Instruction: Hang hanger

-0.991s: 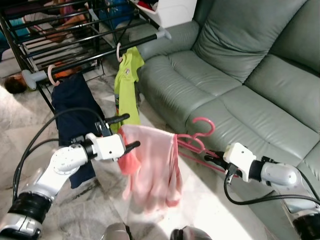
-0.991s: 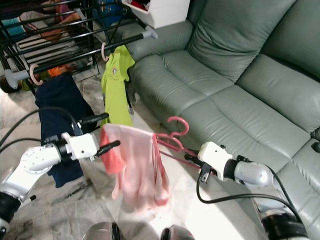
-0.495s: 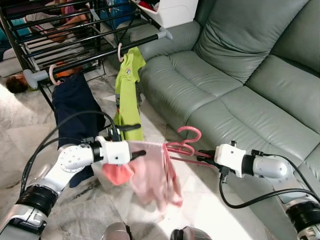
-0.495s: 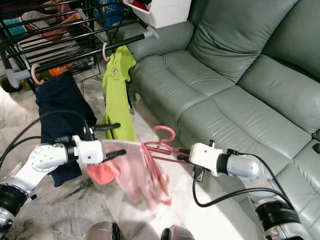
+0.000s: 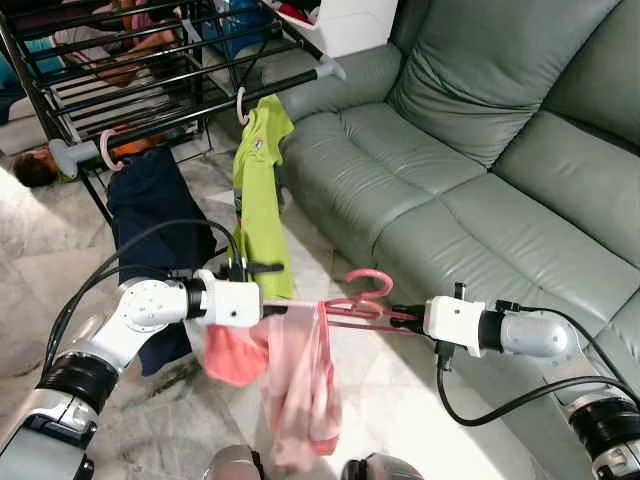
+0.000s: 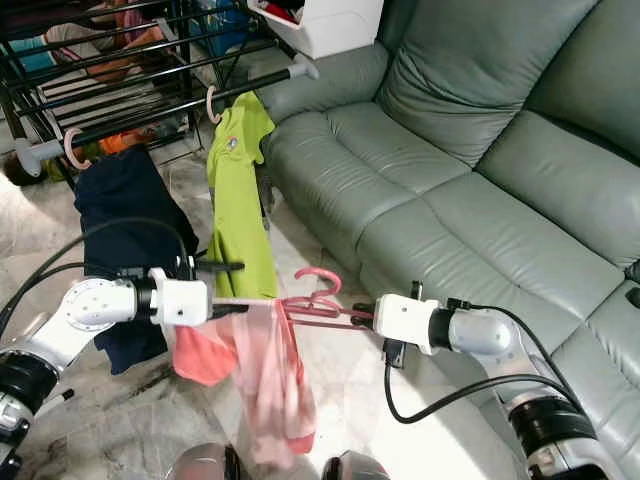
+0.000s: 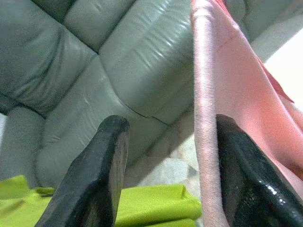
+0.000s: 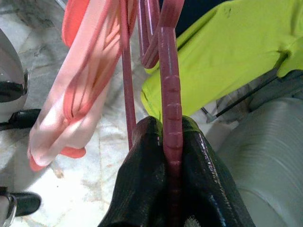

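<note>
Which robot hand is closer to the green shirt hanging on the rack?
The left. The left gripper sits right beside the lime green shirt, just in front of its lower hem. The right gripper is farther off toward the sofa, clamped on the pink hanger.

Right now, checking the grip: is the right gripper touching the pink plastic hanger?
Touching. The right wrist view shows the right gripper shut on the pink plastic hanger.

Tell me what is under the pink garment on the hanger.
Marble floor lies below the hanging pink garment, with the robot's feet near its hem. The floor directly behind the cloth is covered and cannot be seen.
</note>
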`<state>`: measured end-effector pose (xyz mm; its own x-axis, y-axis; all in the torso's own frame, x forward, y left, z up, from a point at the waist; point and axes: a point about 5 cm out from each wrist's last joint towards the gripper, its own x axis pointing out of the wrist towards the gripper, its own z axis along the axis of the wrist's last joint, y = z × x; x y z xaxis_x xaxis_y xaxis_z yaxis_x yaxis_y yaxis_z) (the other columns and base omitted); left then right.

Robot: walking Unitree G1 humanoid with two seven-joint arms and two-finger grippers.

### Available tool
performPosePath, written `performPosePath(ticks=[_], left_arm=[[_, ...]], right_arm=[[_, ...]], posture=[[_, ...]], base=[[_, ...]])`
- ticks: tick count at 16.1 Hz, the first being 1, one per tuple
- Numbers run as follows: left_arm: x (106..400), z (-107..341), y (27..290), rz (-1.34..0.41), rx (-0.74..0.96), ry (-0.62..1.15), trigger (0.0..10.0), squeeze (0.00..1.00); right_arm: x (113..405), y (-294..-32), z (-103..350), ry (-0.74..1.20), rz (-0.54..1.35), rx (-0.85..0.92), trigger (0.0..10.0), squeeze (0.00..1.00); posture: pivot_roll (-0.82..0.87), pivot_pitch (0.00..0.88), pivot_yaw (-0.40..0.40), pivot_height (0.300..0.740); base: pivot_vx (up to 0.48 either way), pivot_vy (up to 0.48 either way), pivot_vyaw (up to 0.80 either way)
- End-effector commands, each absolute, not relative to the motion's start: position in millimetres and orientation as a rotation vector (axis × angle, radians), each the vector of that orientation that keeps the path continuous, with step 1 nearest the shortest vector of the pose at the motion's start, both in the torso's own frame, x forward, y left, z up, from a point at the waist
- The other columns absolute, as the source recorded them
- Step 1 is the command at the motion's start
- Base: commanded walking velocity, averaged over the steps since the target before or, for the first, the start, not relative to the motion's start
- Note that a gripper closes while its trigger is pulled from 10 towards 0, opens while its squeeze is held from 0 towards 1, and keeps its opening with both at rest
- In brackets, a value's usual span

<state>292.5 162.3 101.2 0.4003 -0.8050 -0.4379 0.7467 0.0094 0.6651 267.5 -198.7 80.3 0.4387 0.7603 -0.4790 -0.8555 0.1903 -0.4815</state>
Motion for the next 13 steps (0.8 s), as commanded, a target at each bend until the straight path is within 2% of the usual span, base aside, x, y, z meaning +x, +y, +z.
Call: performPosePath(ticks=[1,7,13], left_arm=[[294.5,102.9,165.2,-1.234,1.001,-0.048,0.0,0.00],[294.4,98.0,167.5,-1.297,0.993,0.046,0.0,0.00],[295.6,98.1,163.4,-1.307,0.960,0.060,0.0,0.00]], right_arm=[[270.8,-197.1,85.6,0.110,1.141,-0.799,10.0,0.00],[273.5,-192.9,85.0,0.085,1.152,-0.839,10.0,0.00],[274.0,-192.0,83.3,0.078,1.158,-0.861,10.0,0.00]], posture=[[-0.06,0.031,0.005,0.740],[-0.06,0.034,0.005,0.740],[-0.06,0.035,0.006,0.740]], base=[[0.000,0.000,0.00],[0.000,0.000,0.00],[0.000,0.000,0.00]])
